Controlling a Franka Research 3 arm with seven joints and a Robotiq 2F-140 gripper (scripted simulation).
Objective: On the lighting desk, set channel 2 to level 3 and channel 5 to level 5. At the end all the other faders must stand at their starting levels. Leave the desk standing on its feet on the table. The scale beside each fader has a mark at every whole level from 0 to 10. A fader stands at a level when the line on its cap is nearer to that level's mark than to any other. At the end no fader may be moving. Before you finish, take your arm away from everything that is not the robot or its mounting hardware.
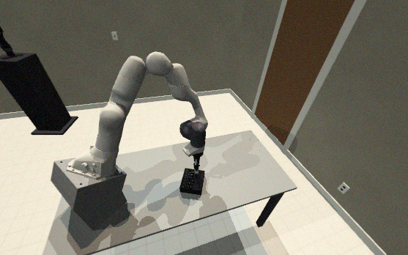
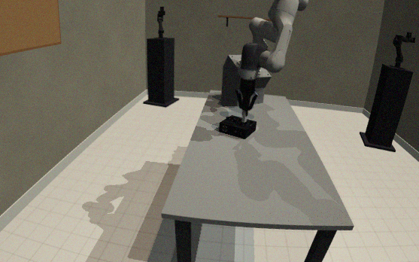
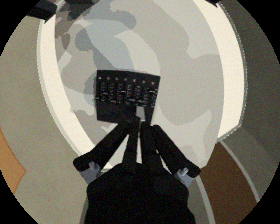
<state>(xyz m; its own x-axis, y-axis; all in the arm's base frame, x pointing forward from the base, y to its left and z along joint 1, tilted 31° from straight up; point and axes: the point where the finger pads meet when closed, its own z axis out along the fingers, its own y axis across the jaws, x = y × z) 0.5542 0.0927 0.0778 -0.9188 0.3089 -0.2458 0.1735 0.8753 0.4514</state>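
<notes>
The lighting desk (image 1: 190, 181) is a small black box standing on the grey table; it also shows in the exterior view (image 2: 238, 126) and in the wrist view (image 3: 127, 96). Its faders are a row of small caps, too small for me to read their levels. My gripper (image 1: 196, 170) points straight down with its fingers shut together. The fingertips (image 3: 141, 113) are at the desk's top near the edge closest to me in the wrist view, toward the right of the fader row. In the exterior view the fingertips (image 2: 244, 118) touch the desk's top.
The robot's base block (image 1: 88, 190) stands at one end of the table. Black pedestals (image 2: 386, 106) stand on the floor away from the table. The table's edge (image 1: 256, 205) is well clear of the desk.
</notes>
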